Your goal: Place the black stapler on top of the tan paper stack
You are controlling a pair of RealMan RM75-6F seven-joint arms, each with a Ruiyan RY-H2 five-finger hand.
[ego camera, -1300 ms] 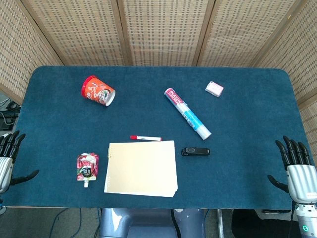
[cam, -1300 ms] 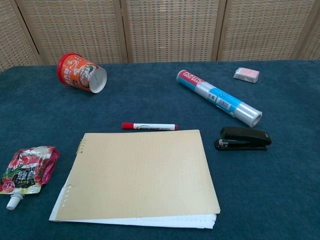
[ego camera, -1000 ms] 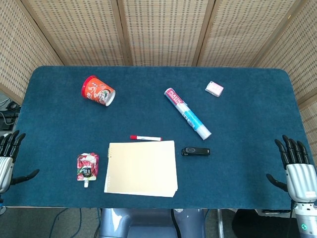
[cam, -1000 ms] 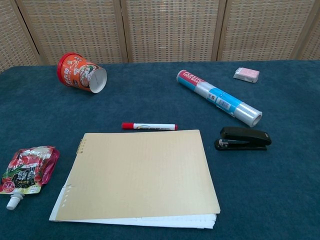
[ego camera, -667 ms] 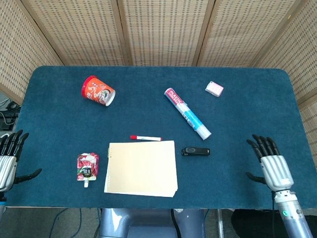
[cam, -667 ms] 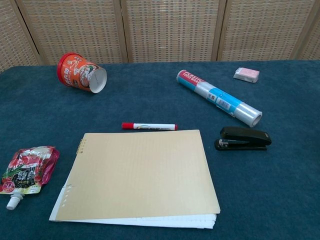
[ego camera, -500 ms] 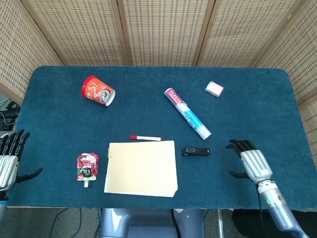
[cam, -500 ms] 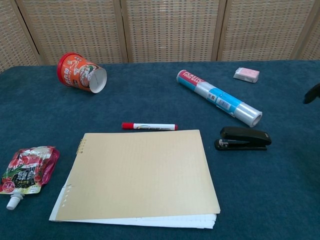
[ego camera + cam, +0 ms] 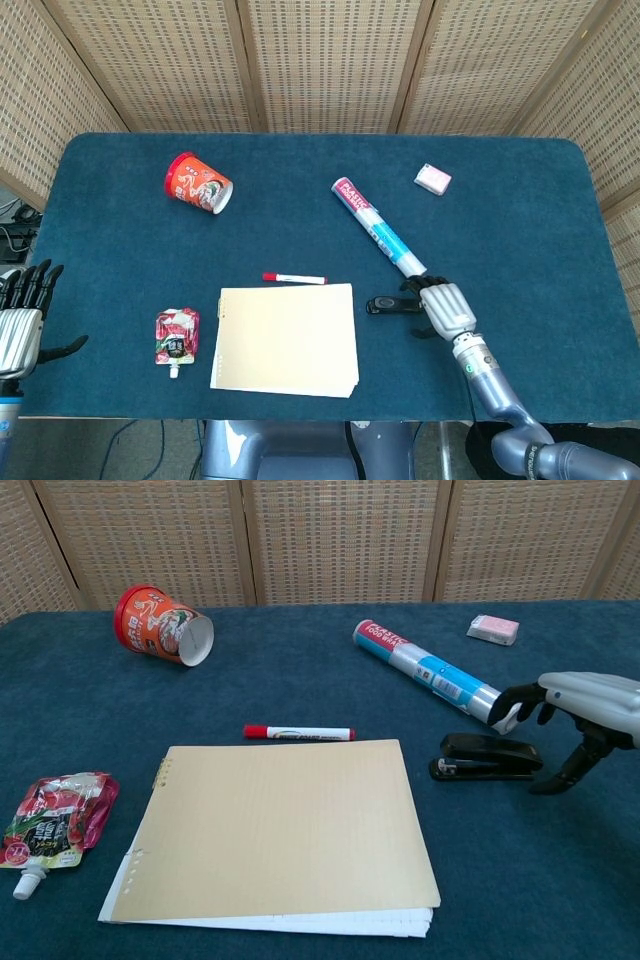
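Observation:
The black stapler (image 9: 485, 757) (image 9: 388, 305) lies flat on the blue cloth, just right of the tan paper stack (image 9: 275, 828) (image 9: 286, 338). My right hand (image 9: 575, 712) (image 9: 441, 307) hovers over the stapler's right end, fingers spread above it and thumb hanging down beside it, holding nothing. My left hand (image 9: 20, 322) rests open at the table's front left edge, far from both objects; the chest view does not show it.
A red marker (image 9: 298, 733) lies just behind the paper. A clear roll with a blue label (image 9: 437, 675) lies behind the stapler, close to my right fingers. A red cup (image 9: 163, 625) lies on its side back left, a red pouch (image 9: 53, 822) front left, a pink eraser (image 9: 493, 629) back right.
My right hand has swept left from the table's right edge to just over the stapler's right end. The stapler and paper have not moved; my left hand has shifted slightly right.

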